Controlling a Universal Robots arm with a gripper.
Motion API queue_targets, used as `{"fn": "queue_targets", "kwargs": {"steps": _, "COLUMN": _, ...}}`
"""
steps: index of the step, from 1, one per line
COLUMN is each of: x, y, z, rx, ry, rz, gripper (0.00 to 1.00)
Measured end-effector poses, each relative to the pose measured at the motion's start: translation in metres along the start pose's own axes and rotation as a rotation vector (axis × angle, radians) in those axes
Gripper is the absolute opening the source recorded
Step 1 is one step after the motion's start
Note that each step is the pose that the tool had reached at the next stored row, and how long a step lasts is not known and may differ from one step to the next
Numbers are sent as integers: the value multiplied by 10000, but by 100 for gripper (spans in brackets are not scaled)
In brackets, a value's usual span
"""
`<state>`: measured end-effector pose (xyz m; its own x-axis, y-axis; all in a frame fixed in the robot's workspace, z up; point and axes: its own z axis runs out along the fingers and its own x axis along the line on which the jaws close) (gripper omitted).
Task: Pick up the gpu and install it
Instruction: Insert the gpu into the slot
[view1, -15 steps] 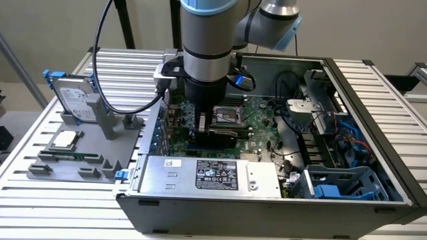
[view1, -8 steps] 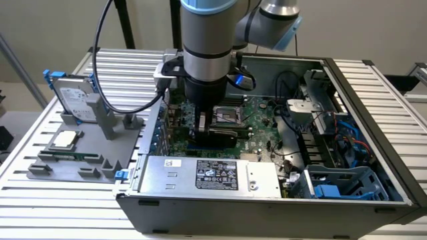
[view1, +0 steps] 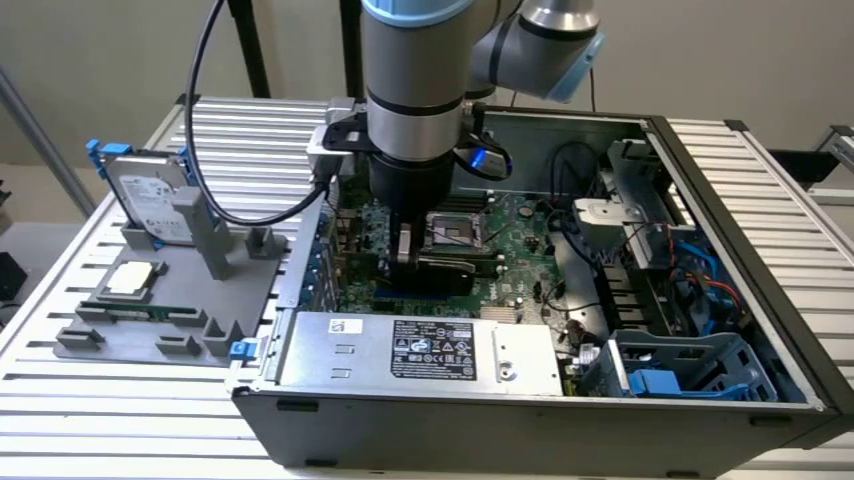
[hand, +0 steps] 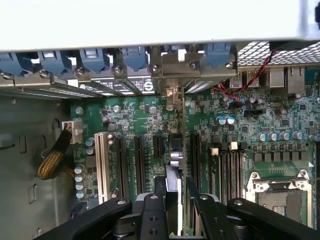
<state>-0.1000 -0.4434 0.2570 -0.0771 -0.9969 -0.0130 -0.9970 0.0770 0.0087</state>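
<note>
I have the end effector (view1: 424, 245) down inside the open computer case (view1: 747, 400), and its fingers (hand: 160, 192) are pinching the gpu (hand: 174, 162) between them. In the wrist view the card shows edge-on, a thin dark strip running out from between the two black fingers. My landmark is the CPU socket (hand: 280, 197) on the motherboard (hand: 235, 150). The gpu hangs near that socket, on the side where the row of expansion slots (hand: 140, 160) lies, with the memory slots (hand: 227, 170) between socket and card. The relation that matters here is alignment. The card's long axis runs parallel to the expansion slots and points away from the end effector toward the blue retention clips (hand: 134, 56), which sit farther from the socket than the slots do. The card lies straight out from the fingers, not skewed to either side, and lines up with the run of black slots (I can't tell whether its lower edge is touching a connector or hanging just clear of one, since the card hides what is under it). In the exterior view it shows as a dark bar right under the wrist, just beside the socket. Well apart from the socket, outside the case on the worktop (view1: 54, 420), a grey fixture (view1: 147, 335) holds the hard drive (view1: 144, 195) with its blue rails. I judge the pick done and the seating not yet confirmed.
</note>
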Motion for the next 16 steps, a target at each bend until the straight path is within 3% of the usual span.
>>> {"fn": "queue_targets", "kwargs": {"steps": 16, "x": -1, "y": -1, "z": 27, "rx": -138, "ry": 21, "rz": 4, "gripper": 0}}
